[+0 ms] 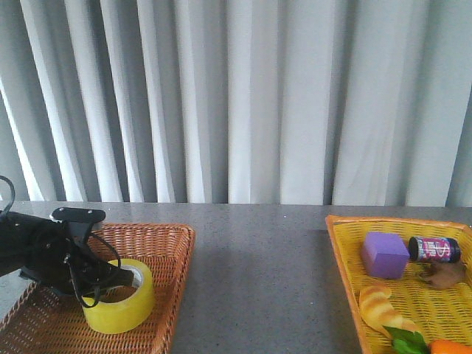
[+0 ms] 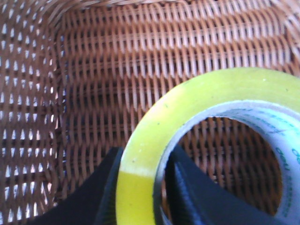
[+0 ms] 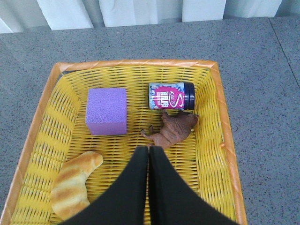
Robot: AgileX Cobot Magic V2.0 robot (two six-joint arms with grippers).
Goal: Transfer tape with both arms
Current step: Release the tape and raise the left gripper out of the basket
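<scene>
My left gripper (image 1: 122, 279) reaches into the brown wicker basket (image 1: 173, 254) on the left of the bench (image 1: 258, 258), its jaws clamped across the wall of the tape (image 1: 122, 299), one finger (image 2: 105, 187) outside the yellow ring, the other inside the white core. The roll sits in that basket. My right gripper (image 3: 148, 151) hangs over the yellow basket (image 3: 220, 117), jaws pressed together on nothing, above a purple block (image 3: 107, 111), a small jar (image 3: 171, 96), a brown toy animal (image 3: 173, 129) and a croissant (image 3: 75, 183).
</scene>
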